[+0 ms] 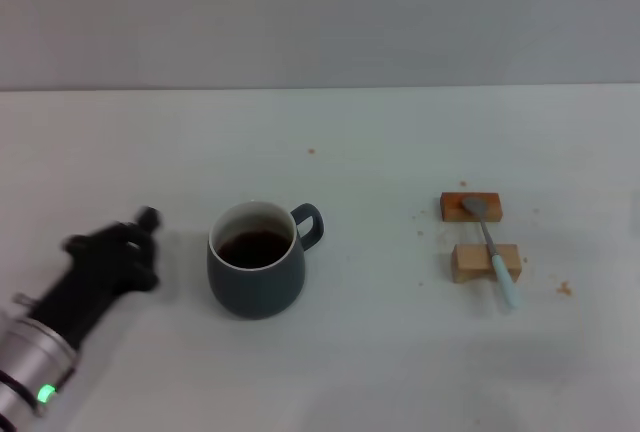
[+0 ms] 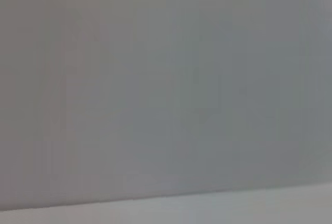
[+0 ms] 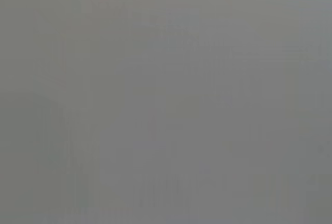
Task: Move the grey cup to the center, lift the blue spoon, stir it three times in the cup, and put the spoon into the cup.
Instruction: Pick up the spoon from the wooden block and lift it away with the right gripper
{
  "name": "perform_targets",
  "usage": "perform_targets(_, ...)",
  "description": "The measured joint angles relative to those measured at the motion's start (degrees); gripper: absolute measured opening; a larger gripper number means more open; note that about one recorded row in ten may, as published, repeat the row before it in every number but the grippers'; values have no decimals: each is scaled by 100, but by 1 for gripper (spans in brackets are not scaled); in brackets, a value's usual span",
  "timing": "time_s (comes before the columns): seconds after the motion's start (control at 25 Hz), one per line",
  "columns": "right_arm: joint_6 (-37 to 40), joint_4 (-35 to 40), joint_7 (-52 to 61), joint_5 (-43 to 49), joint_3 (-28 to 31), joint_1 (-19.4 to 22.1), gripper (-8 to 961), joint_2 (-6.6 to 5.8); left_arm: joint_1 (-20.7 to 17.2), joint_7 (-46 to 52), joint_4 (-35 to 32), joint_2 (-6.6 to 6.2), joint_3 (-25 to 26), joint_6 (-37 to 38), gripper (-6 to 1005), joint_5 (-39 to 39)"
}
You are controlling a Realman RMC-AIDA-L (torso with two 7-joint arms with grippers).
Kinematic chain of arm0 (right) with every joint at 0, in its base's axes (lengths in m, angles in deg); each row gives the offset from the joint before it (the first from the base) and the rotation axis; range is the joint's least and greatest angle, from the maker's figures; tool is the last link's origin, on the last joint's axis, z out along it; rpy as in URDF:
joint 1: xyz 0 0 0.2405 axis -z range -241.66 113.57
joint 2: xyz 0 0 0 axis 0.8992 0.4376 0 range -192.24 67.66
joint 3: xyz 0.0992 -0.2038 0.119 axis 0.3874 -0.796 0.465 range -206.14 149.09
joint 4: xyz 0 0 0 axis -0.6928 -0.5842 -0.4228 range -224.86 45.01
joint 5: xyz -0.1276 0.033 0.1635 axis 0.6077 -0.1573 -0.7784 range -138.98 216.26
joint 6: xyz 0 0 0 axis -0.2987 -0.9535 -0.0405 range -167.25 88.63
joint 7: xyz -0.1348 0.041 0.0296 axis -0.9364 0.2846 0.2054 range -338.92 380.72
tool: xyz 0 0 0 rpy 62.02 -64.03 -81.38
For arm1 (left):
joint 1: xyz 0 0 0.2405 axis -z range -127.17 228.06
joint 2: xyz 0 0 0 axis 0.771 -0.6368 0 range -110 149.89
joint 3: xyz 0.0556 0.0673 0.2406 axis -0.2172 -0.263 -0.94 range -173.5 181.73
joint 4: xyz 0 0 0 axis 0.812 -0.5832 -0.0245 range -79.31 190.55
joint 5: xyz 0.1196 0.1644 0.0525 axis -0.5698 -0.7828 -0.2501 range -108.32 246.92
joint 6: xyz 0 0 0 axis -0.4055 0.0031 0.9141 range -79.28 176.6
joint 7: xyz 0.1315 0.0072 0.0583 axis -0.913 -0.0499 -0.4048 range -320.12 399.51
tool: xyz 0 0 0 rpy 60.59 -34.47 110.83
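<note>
One grey cup [image 1: 256, 262], just right of left pincer [image 1: 140, 242]

The grey cup [image 1: 256, 274] looks like matt ceramic; the blue spoon [image 1: 490, 246] has a dull metal bowl and smooth pale handle, on two wooden blocks [image 1: 479, 236]; the counter [image 1: 380, 352] is matt white

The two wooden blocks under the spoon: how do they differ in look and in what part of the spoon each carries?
The farther wooden block is a darker reddish orange; the nearer wooden block is pale tan. The farther one carries the metal bowl of the blue spoon, the nearer one the start of its pale handle, whose end juts past it toward the robot. Both lie flat on the table, crosswise to the spoon, right of the grey cup.
</note>
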Motion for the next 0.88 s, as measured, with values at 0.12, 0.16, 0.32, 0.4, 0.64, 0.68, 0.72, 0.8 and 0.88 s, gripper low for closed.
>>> perform_targets(0.12, -9, -2, -8, 0, -35, -13, 387, 1, -91, -52, -35, -20, 677, -58, -2, 1)
perform_targets(0.16, -19, -13, -17, 0, -80, -14, 387, 6, -139, -74, -62, -40, 979, -57, -2, 3)
perform_targets(0.32, -32, -16, -14, 1, -188, -12, 387, 10, -375, -142, -91, -127, 1801, -26, -2, -3)
perform_targets(0.4, -27, -25, -13, 2, -266, -8, 387, 18, -500, -146, -91, -139, 2092, -23, -2, -8)
perform_targets(0.64, -7, -5, -7, 4, -399, -28, 388, 26, -830, -374, 46, -130, 2341, 120, -2, -16)
perform_targets(0.68, -12, 2, -6, 4, -409, -28, 388, 26, -830, -374, 46, -130, 2341, 120, -2, -16)
perform_targets(0.72, -20, 3, -6, 4, -421, -29, 388, 26, -841, -369, 64, -137, 2344, 120, -2, -14)
perform_targets(0.8, -42, -5, -5, 4, -467, -24, 388, 26, -837, -371, 78, -148, 2382, 87, -2, -10)
perform_targets(0.88, -47, -40, -4, -2, -569, 3, 388, 27, -800, -382, 57, -154, 2467, 42, -2, -10)
